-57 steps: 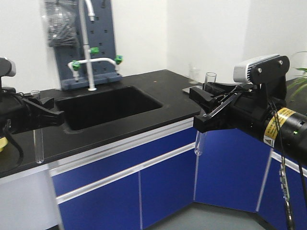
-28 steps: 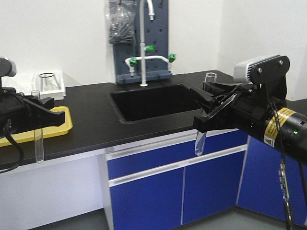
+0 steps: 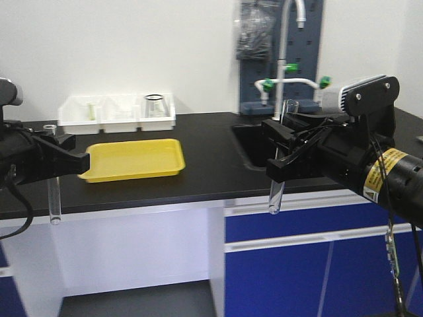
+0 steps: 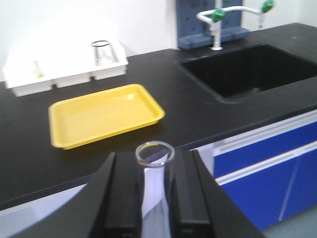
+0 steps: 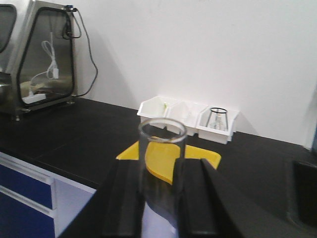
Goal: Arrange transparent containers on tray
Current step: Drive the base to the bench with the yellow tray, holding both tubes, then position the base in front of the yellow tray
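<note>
Two clear test tubes are held upright in front of the counter's edge. My left gripper (image 3: 56,162) is shut on one test tube (image 3: 53,198), whose open rim (image 4: 154,153) shows between the black fingers in the left wrist view. My right gripper (image 3: 281,155) is shut on the other test tube (image 3: 276,195), and its rim (image 5: 161,130) rises above the fingers in the right wrist view. The yellow tray (image 3: 135,158) lies flat on the black counter between the two grippers and a little beyond them. It holds nothing (image 4: 104,114) and shows partly behind the tube (image 5: 198,156).
White bins (image 3: 115,112) stand against the wall behind the tray, one holding a short beaker (image 3: 154,105). A black sink (image 4: 257,69) and a white faucet (image 3: 284,59) lie to the right. A glass-fronted metal cabinet (image 5: 44,54) stands far left. Blue cupboards run below.
The whole view has swung left along the counter: sink and faucet slid to the right, and the tray and bins came fully into sight. Both grippers keep their tubes.
</note>
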You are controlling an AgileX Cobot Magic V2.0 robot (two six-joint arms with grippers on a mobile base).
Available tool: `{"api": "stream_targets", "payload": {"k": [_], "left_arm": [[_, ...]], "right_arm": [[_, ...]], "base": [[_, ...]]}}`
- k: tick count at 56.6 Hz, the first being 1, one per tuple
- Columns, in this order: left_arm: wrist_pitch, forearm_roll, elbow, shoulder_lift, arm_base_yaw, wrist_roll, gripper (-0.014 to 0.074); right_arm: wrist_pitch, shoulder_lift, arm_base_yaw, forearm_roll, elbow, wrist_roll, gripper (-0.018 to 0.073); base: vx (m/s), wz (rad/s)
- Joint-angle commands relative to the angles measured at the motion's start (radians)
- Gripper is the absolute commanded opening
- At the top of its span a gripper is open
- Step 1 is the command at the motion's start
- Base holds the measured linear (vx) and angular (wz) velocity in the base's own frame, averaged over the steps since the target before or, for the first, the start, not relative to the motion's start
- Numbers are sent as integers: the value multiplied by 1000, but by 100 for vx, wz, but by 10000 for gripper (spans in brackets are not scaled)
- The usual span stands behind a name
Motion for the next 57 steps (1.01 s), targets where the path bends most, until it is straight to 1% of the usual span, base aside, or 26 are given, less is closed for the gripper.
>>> {"api": "stream_targets", "payload": {"k": [1,32,57], "left_arm": [[-62,2,-30,-34,-4,-9,-6],[-62,2,-30,-34,-4,-9,-6],[-62,2,-30,-34,-4,-9,-6]], "right_arm": [[-49,-36,-2,20,-33,1,-13],[-48,-36,-2,20,-33,1,-13],[-48,-36,-2,20,-33,1,-13]], "base": [[4,49],[15,40],[30,19]]}}
